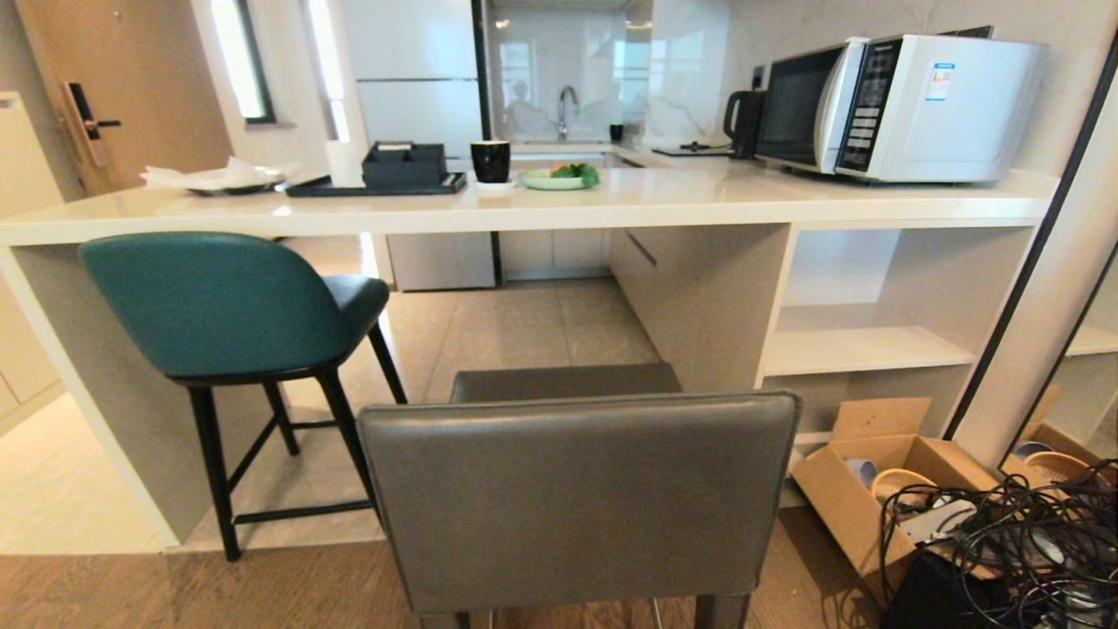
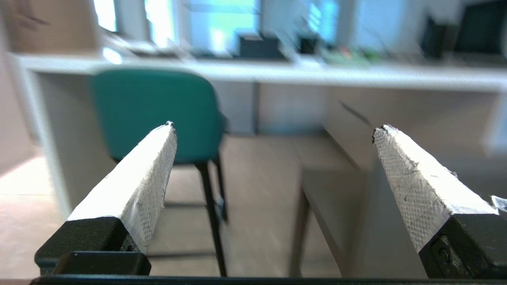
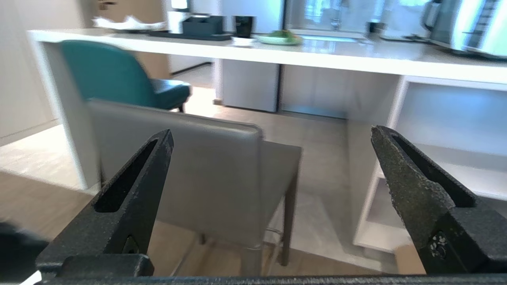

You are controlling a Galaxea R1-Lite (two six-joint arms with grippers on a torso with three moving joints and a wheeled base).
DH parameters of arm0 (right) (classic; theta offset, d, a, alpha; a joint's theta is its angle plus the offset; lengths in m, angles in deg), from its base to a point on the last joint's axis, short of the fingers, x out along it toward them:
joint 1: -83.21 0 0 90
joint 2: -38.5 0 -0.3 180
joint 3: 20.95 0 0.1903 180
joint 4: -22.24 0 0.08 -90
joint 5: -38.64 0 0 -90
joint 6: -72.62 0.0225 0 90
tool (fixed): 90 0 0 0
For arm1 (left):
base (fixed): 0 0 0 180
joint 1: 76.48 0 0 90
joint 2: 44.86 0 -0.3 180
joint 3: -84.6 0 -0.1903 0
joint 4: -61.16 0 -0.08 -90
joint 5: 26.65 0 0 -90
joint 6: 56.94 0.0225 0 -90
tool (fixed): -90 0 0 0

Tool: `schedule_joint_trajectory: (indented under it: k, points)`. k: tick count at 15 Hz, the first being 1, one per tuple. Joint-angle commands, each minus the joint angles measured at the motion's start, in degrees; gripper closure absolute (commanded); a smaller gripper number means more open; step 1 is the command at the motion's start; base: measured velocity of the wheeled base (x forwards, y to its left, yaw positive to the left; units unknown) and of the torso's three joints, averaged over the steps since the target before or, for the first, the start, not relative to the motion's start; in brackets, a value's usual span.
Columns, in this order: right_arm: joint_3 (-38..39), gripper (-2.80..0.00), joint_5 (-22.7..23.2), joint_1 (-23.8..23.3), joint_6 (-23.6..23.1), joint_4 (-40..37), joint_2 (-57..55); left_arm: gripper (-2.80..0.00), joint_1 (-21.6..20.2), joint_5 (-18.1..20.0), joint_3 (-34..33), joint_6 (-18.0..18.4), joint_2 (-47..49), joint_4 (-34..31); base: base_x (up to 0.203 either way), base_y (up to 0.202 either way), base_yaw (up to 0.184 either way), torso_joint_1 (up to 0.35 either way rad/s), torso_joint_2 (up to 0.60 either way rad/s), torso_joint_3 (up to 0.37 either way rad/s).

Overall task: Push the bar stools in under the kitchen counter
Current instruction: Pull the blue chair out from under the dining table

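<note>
Closest to the robot stands the grey stool (image 1: 578,502), its boxy square back filling the lower middle of the head view and its seat pointing toward the kitchen counter (image 1: 611,205). It sits out on the wood floor, apart from the counter, with its seat short of the counter's edge. Neither arm shows in the head view.

The left gripper (image 2: 273,128) has its white-taped fingers (image 2: 150,174) spread wide with nothing between them; it hangs in the air short of both stools, aimed at the gap between them. The right gripper (image 3: 271,132) also has its black fingers (image 3: 134,190) wide apart and empty, held behind the grey stool's back and not touching it.

To the right of the grey stool, on the floor, lies an open cardboard box (image 1: 882,489) beside a tangle of black cables (image 1: 1004,542).

Farther off and to the left stands the teal stool (image 1: 231,301) on thin black legs, its seat reaching under the counter top, its curved back outside the edge, near the counter's white side panel.

On the counter top rest a dark tray (image 1: 376,185) with a black box, a black cup (image 1: 491,162), a green plate (image 1: 559,177) of food, a kettle (image 1: 742,122) and a microwave (image 1: 900,105). White shelf cubbies (image 1: 873,341) fill the counter's right end.
</note>
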Motion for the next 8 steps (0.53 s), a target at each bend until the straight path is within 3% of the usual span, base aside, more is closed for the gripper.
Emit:
schedule_joint_trajectory:
  k: [1, 3, 5, 8]
  points:
    - [-0.1, -2.8, 0.2, 0.6, -0.8, -3.7, 2.9, -2.8, 0.0, 2.8, -1.5, 0.0, -7.8, -6.7, 0.0, 0.0, 0.0, 0.0, 0.0, 0.0]
    - [1.4, -2.8, 0.2, 1.4, -2.2, -9.5, 9.1, -2.8, 0.2, 4.8, -4.2, 0.4, -12.0, -14.8, 0.0, 0.0, 0.0, 0.0, 0.0, 0.0]
    - [6.9, -2.8, -0.5, 1.8, -3.1, -12.8, 14.7, -2.8, 0.3, 5.5, -7.8, 1.0, -11.9, -15.1, 0.0, 0.0, 0.0, 0.0, 0.0, 0.0]
    - [18.9, -2.8, -11.5, 2.0, -6.5, -9.6, 16.3, -2.8, 0.3, 5.4, -13.1, 3.1, -11.9, -14.2, 0.0, 0.0, 0.0, 0.0, 0.0, 0.0]
